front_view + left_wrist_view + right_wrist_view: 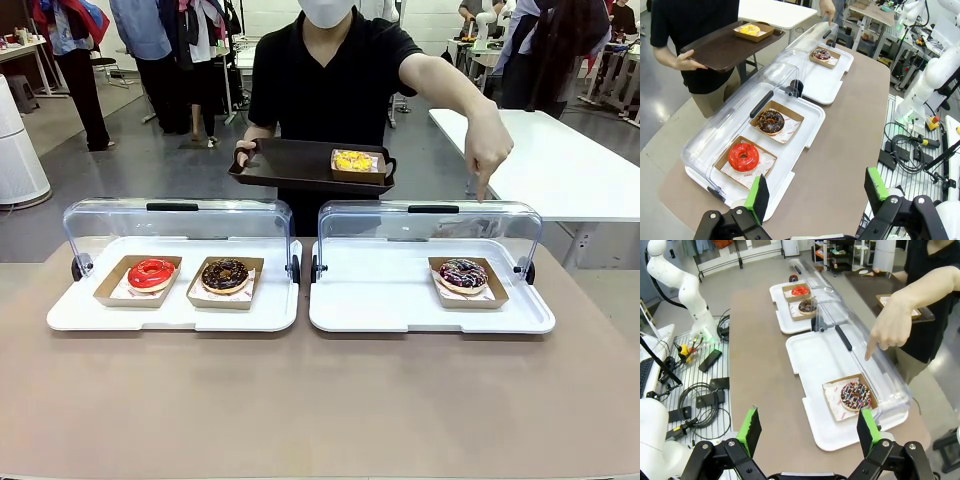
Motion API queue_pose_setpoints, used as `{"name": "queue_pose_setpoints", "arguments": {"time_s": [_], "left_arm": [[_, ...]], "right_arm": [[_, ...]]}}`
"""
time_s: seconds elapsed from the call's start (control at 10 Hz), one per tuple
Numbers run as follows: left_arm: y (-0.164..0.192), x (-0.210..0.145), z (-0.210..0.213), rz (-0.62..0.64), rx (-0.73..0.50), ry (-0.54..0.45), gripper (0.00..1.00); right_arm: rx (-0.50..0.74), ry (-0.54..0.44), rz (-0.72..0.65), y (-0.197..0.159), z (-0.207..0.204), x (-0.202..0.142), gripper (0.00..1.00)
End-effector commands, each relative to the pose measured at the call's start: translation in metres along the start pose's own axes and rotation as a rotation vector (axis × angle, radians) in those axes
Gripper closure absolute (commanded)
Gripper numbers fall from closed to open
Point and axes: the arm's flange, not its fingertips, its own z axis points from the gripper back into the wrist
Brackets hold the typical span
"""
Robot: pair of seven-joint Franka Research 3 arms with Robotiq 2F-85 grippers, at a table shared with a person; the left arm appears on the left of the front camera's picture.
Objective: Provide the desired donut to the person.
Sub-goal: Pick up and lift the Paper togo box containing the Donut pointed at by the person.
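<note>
The person in a black T-shirt stands across the table, holding a dark tray with a yellow donut in a box. Their other hand points a finger down at the sprinkled chocolate donut in its cardboard box on the right white tray. This donut lies ahead of my right gripper, which is open and empty. A red donut and a chocolate donut sit on the left white tray. My left gripper is open and empty, high above the table.
Both white trays have clear hinged lids standing open at the back. The brown table in front of the trays is bare. A white table stands behind on the right, with other people farther back.
</note>
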Motion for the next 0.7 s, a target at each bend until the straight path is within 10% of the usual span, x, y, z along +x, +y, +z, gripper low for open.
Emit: {"name": "queue_pose_setpoints", "arguments": {"time_s": [0.0,0.6], "left_arm": [[-0.001,-0.001,0.001,-0.010,-0.006,0.005,0.00],[-0.001,-0.001,0.001,-0.010,-0.006,0.005,0.00]], "right_arm": [[-0.002,-0.004,-0.002,0.000,0.001,0.000,0.00],[0.081,0.099,0.117,0.010,-0.010,0.019,0.00]]}}
